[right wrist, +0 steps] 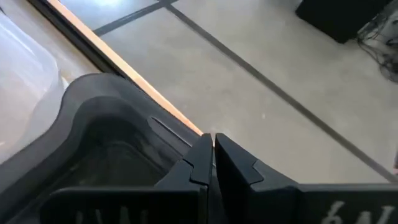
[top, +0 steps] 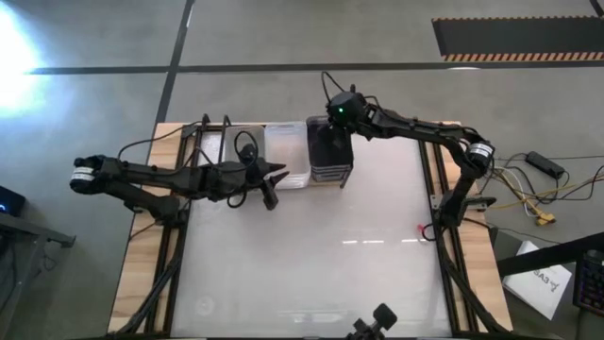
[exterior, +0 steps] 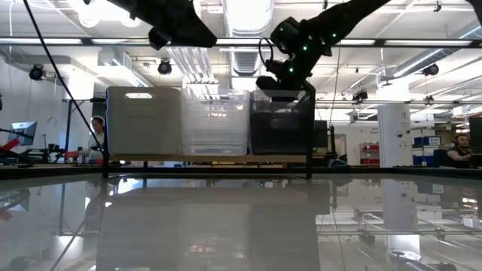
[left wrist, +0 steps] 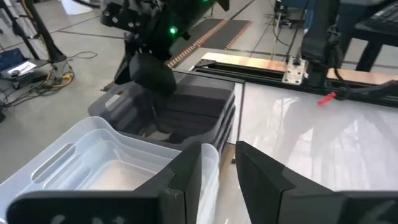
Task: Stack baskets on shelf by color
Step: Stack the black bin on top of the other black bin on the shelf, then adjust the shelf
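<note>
In the high view, the light wooden shelf with black wire uprights stands at the 12 o'clock edge of the white bench. On it are three stacks side by side: whitish grey plastic baskets at the 9 o'clock end, clear plastic baskets in the middle, and dark grey plastic baskets at the 3 o'clock end. The right gripper is over the 12 o'clock rim of the dark stack. The left gripper is just at the 6 o'clock side of the clear stack.

In the low view, the three stacks stand in one row on the plank, whitish, clear and dark. The right gripper comes from above to the top of the dark stack.

In the left wrist view, the left fingers are apart, in the air, higher than the top clear basket, not pressing it. The dark stack is next to it.

In the right wrist view, the right fingers are together, almost touching, over the rim of the top dark basket. Whether they pinch the rim, I cannot tell.
</note>
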### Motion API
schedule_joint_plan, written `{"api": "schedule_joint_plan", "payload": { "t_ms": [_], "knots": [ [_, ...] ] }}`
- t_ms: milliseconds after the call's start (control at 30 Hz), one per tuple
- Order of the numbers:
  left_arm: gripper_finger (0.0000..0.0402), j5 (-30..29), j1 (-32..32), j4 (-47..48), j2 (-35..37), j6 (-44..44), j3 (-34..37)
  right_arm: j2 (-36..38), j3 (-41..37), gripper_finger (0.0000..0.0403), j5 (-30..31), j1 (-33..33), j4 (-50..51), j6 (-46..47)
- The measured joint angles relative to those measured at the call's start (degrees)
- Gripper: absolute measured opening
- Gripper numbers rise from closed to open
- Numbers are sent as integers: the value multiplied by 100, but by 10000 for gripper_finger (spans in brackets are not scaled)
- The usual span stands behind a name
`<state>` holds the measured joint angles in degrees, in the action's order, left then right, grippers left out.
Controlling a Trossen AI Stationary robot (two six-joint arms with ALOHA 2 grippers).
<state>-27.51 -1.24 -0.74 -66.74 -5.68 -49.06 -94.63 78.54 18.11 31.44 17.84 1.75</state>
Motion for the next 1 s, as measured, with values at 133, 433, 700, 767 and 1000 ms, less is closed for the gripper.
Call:
{"api": "schedule_joint_plan", "payload": {
  "t_ms": [133,433,700,767,1000],
  "knots": [
    [83,-4,-94,12,8,-1,0,-36,11,12,-47,-11,49,21],
    [83,-289,-287,207,161,-13,-3,1023,-13,12,-138,-521,307,0],
    [83,-1242,-1030,1470,319,-434,-4,2344,-580,12,651,-2138,2652,220],
    [83,-1506,-1256,1687,318,-577,-4,2761,-962,12,792,-2221,3045,623],
    [83,-1655,-1745,1619,282,-606,-4,4138,-3010,12,742,-1946,2215,1893]
  ]
}}
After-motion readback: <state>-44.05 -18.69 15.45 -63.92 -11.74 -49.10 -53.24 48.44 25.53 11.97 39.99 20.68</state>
